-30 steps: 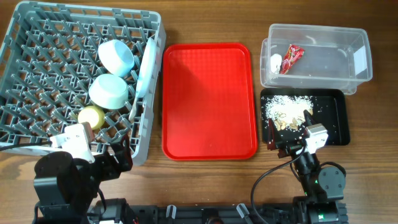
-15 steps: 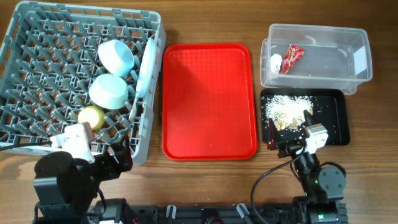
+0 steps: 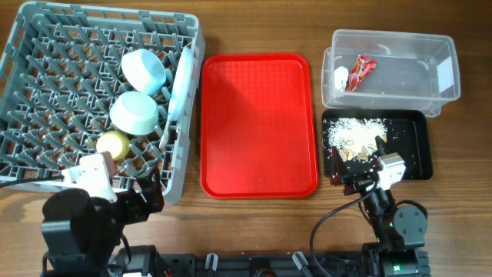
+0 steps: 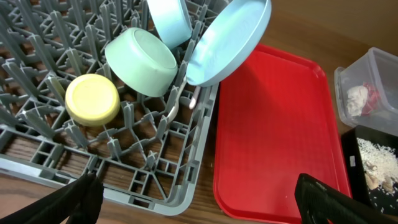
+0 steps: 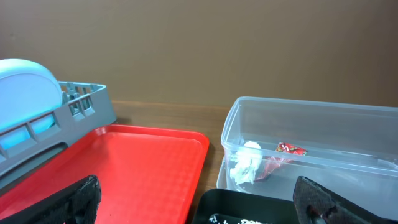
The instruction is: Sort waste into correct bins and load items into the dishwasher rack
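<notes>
The grey dishwasher rack (image 3: 46, 92) at the left holds a light blue bowl (image 3: 144, 69), a light green bowl (image 3: 134, 112), a yellow cup (image 3: 113, 144) and a pale plate (image 3: 181, 81) standing on edge. A white utensil (image 4: 173, 106) sticks down between the pegs. The clear tub (image 3: 392, 98) contains the red wrapper (image 3: 360, 71) and a white scrap (image 3: 340, 75). Rice-like crumbs (image 3: 350, 135) lie in the black tray (image 3: 411, 146). My left gripper (image 4: 202, 208) is open by the rack's front right corner. My right gripper (image 5: 199, 199) is open and empty at the black tray's near edge.
A flat red tray (image 3: 257, 123) lies bare between the rack and the bins. Both arm bases sit at the table's front edge. Bare wood shows along the far side and in front of the red tray.
</notes>
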